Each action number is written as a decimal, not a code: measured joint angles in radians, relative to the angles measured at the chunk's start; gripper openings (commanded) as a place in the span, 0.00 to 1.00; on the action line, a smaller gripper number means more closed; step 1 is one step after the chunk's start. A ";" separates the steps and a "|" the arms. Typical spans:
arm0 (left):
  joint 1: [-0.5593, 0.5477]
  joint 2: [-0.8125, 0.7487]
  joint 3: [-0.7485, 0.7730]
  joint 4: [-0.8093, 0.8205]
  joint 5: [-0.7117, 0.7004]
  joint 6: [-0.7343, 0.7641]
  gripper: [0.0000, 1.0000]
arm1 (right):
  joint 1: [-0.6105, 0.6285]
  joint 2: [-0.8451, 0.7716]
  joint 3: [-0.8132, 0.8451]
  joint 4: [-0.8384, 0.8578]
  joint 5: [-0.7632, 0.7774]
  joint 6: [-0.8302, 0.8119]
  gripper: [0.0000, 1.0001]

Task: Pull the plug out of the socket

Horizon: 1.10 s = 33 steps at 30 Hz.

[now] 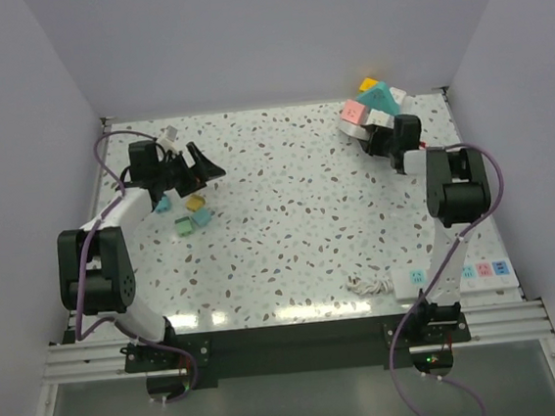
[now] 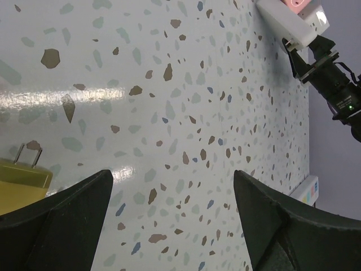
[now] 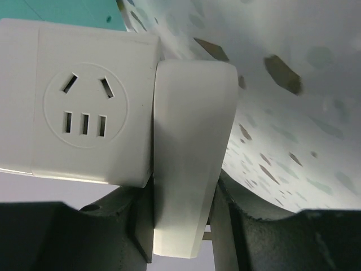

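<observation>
A white plug (image 3: 186, 158) sits against the side of a white socket cube (image 3: 79, 101) with an empty five-hole face. My right gripper (image 3: 180, 226) is shut on the plug, its dark fingers (image 3: 240, 226) pressed on both flat sides. From above, the right gripper (image 1: 386, 137) reaches into the coloured socket cluster (image 1: 371, 110) at the far right. My left gripper (image 1: 205, 168) hovers open at the far left over bare table. In the left wrist view the left gripper (image 2: 172, 220) holds nothing, and the socket cluster (image 2: 293, 20) shows far off.
Loose small plugs lie near the left gripper: yellow (image 1: 196, 203), green (image 1: 185, 224) and blue (image 1: 163, 205); the yellow one (image 2: 20, 180) shows its prongs. A white power strip (image 1: 456, 276) with a coiled cable (image 1: 368, 284) lies at the near right edge.
</observation>
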 measured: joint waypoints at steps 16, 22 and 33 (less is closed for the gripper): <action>-0.068 0.003 -0.037 0.008 0.159 0.066 0.96 | 0.109 -0.179 0.108 -0.705 -0.352 -1.091 0.00; -0.208 0.037 -0.019 0.004 0.218 0.171 0.99 | 0.241 -0.237 0.070 -0.946 -0.472 -1.422 0.00; -0.346 0.039 0.005 -0.076 0.226 0.404 1.00 | 0.357 -0.248 0.042 -1.177 -0.532 -1.598 0.00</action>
